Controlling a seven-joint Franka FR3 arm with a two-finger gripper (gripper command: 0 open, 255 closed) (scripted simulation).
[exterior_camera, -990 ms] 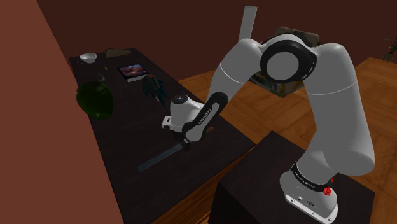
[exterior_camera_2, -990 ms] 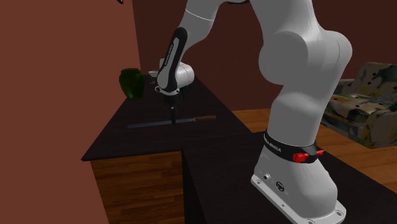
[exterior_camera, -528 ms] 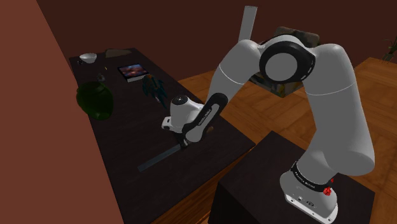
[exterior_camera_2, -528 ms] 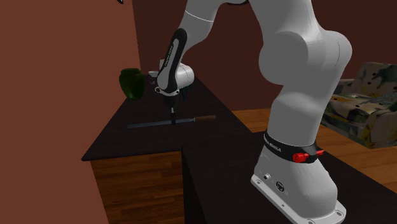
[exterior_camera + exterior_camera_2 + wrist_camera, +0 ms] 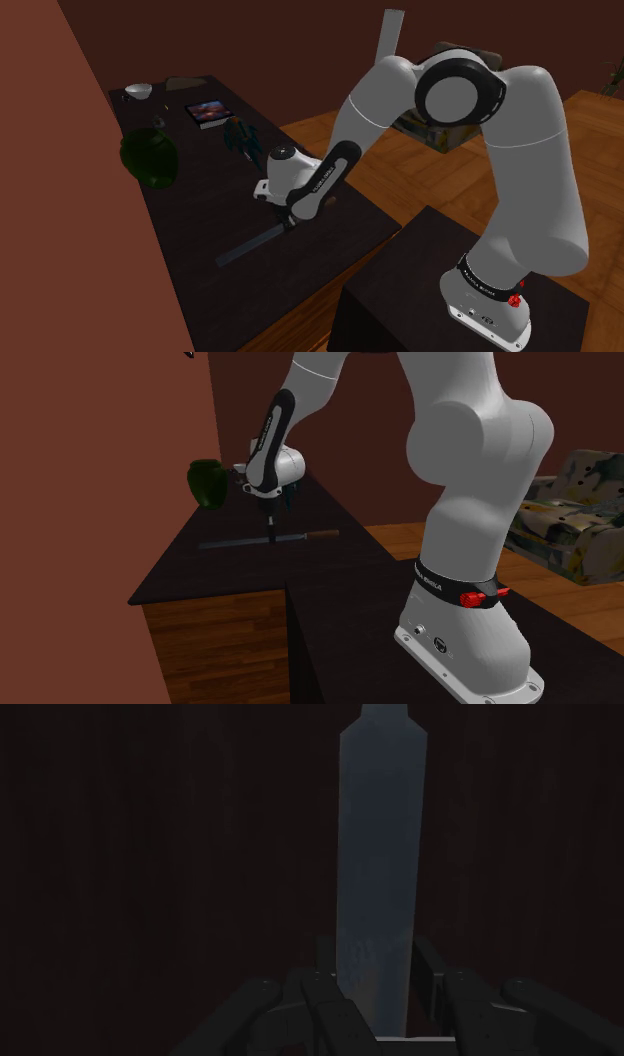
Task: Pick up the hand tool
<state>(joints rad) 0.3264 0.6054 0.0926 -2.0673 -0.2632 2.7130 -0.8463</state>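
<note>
Gripper: your black gripper [image 5: 288, 223] points down over the dark table [image 5: 190, 215]. In the wrist view its fingers [image 5: 326, 982] press against both sides of the tool's blade, so it is clamped on the tool.
Hand tool: you have a long, thin hand tool [image 5: 250, 245] with a flat grey blade [image 5: 375, 874] and a brown handle [image 5: 322, 535].
Grip point: on the blade, about mid-length, on the side towards the handle.
Attitude: the tool sits roughly level with the table top, beneath the gripper.
Table contact: you cannot tell whether the tool touches the surface or is just clear of it.
Location: on the stretch of table nearest the stand [image 5: 400, 300].
Neighbours: a green rounded object [image 5: 150, 158] sits by the reddish wall [image 5: 60, 200], well apart from the tool. A book [image 5: 210, 112] and a white bowl [image 5: 138, 90] lie at the table's far end.
</note>
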